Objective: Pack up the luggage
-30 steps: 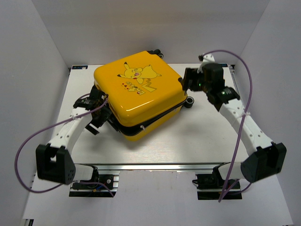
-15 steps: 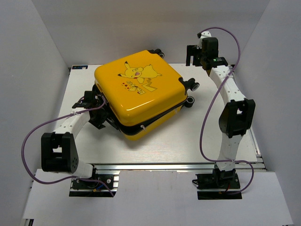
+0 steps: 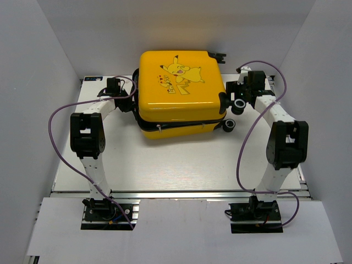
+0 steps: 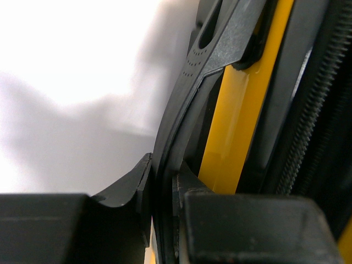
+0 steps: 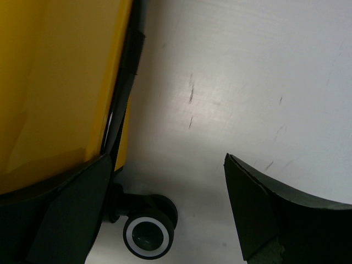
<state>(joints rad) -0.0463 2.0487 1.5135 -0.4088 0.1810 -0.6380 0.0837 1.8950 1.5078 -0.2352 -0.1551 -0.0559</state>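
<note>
The luggage (image 3: 181, 82), a bright yellow hard-shell case with a Pikachu print, lies closed and flat at the back middle of the table. My left gripper (image 3: 131, 99) is against its left side. In the left wrist view this gripper (image 4: 162, 176) is shut on a thin black strip (image 4: 214, 52) that runs along the yellow shell (image 4: 236, 121). My right gripper (image 3: 234, 94) hovers at the luggage's right side by the wheels. In the right wrist view it (image 5: 166, 159) stands open over bare table, with the yellow shell (image 5: 55, 82) beside its left finger.
Two small black wheels (image 3: 240, 103) (image 3: 229, 125) stick out from the luggage's right side; one wheel (image 5: 146, 235) shows under the right gripper. The white table (image 3: 181, 165) is walled by white panels left, right and behind. Purple cables loop off both arms.
The luggage has turned and slid toward the back of the table. My left gripper followed along its left side and closed on the black strip. The right arm lowered to the wheel side.
</note>
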